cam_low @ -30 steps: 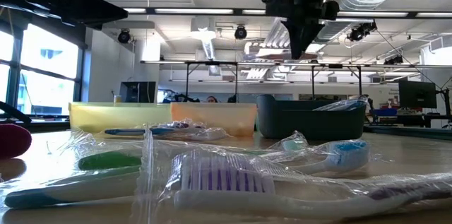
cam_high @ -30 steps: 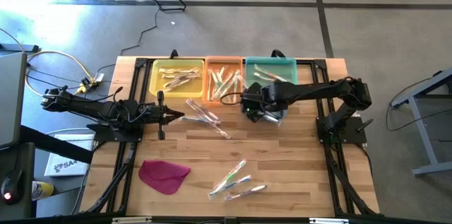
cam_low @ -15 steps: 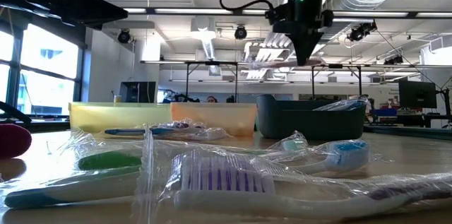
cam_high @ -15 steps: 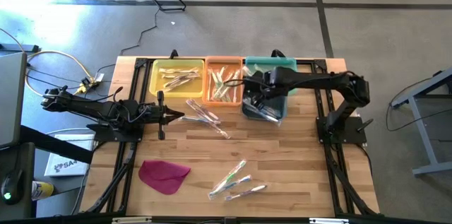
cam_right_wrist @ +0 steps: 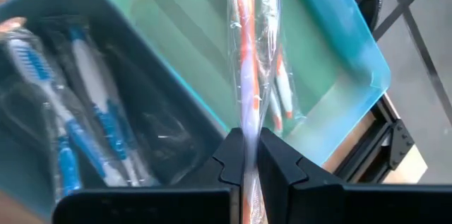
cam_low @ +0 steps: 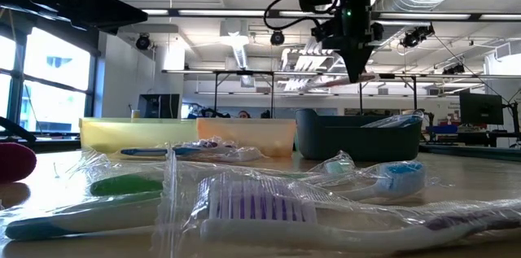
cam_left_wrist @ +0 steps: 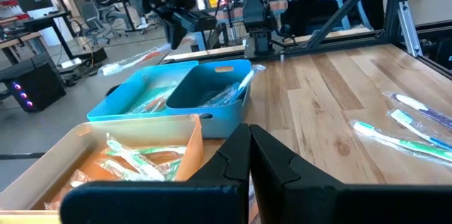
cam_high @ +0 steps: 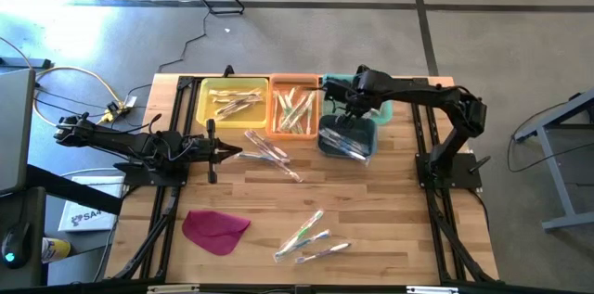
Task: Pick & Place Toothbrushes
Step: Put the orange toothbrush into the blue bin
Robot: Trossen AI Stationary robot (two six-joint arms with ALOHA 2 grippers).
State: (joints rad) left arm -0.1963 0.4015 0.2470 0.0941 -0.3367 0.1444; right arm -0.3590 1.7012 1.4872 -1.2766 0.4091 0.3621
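Over the teal bin [cam_right_wrist: 353, 61], the right hand [cam_right_wrist: 245, 155] pinches a wrapped toothbrush [cam_right_wrist: 247, 54].

Three bins [cam_high: 295, 107] stand side by side at the table's [cam_high: 390, 210] far edge. Loose toothbrushes [cam_high: 311, 236] lie near-centre, a cloth piece [cam_high: 214, 230] to their left.

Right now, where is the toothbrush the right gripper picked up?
The orange toothbrush hangs pinched in the right gripper, above the teal tray at the table's far right, beside the dark blue bin.
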